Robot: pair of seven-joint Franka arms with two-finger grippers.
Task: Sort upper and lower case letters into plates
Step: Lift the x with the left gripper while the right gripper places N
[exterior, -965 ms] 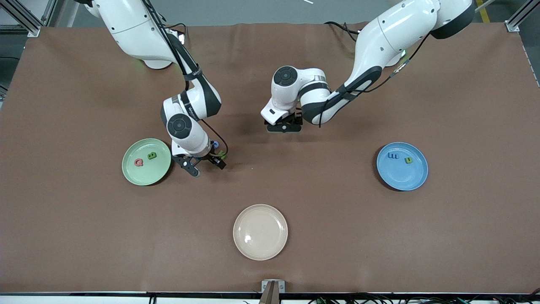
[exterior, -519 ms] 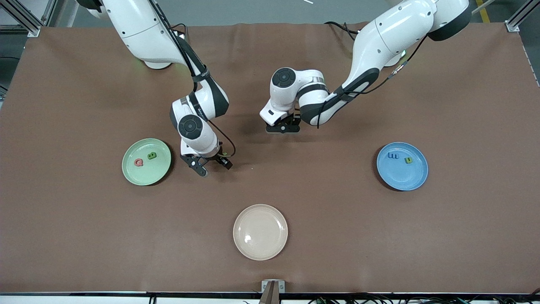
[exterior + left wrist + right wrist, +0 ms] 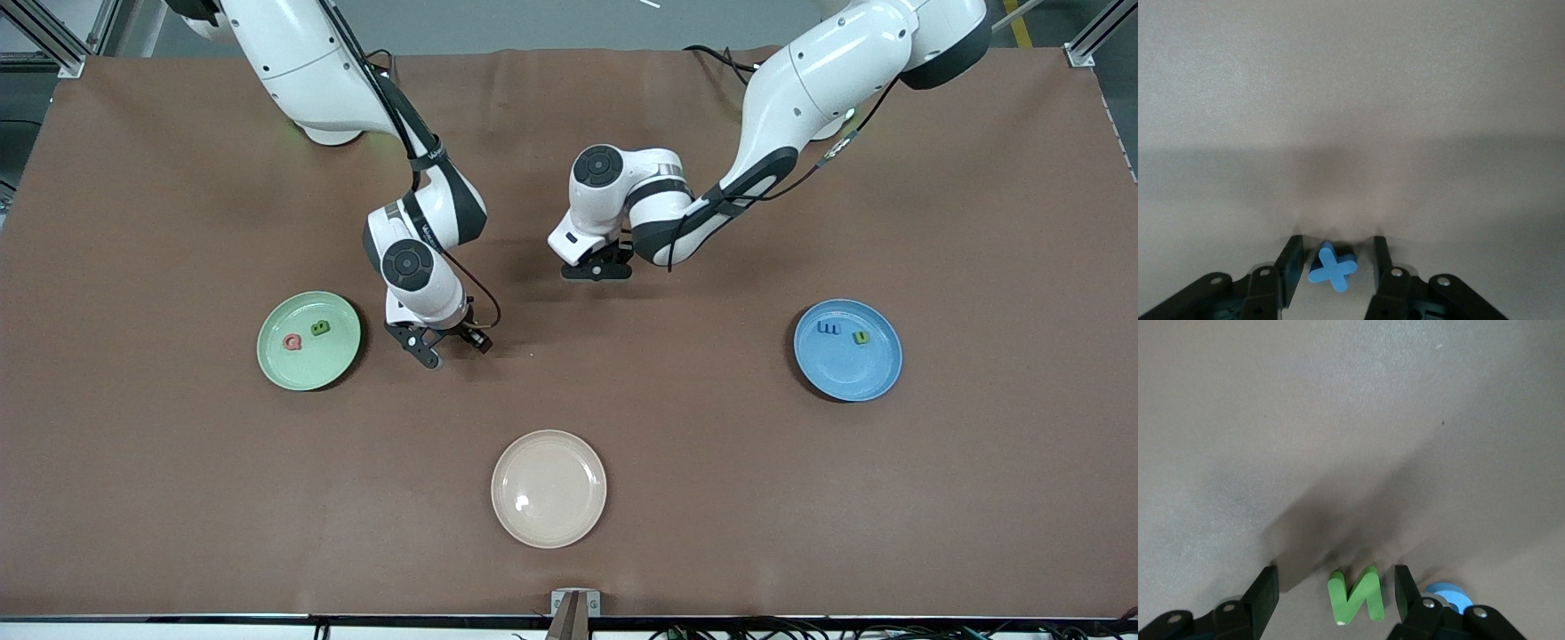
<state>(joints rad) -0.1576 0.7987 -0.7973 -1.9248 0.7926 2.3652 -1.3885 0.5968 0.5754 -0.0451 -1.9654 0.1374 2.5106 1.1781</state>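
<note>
The pale mint green plate [image 3: 302, 366] lies toward the right arm's end and holds a pink letter [image 3: 292, 341] and a green letter [image 3: 320, 329]. The blue plate [image 3: 845, 372] toward the left arm's end holds a dark blue letter [image 3: 829, 329] and an olive letter [image 3: 861, 338]. My right gripper [image 3: 453, 349] [image 3: 1337, 577] is low beside the green plate, open, straddling a green N [image 3: 1356, 595] on the table. My left gripper [image 3: 597, 269] [image 3: 1337, 244] is down at mid-table, fingers narrowly apart around a blue x [image 3: 1333, 268], with gaps showing.
A cream-beige plate [image 3: 548, 488] lies empty nearer to the front camera, at mid-table. A round light blue letter [image 3: 1446, 595] sits just outside one right finger, beside the N.
The right gripper has moved away from the green plate toward mid-table, and its fingers have drawn in somewhat. The left gripper's fingers have narrowed around the blue x.
</note>
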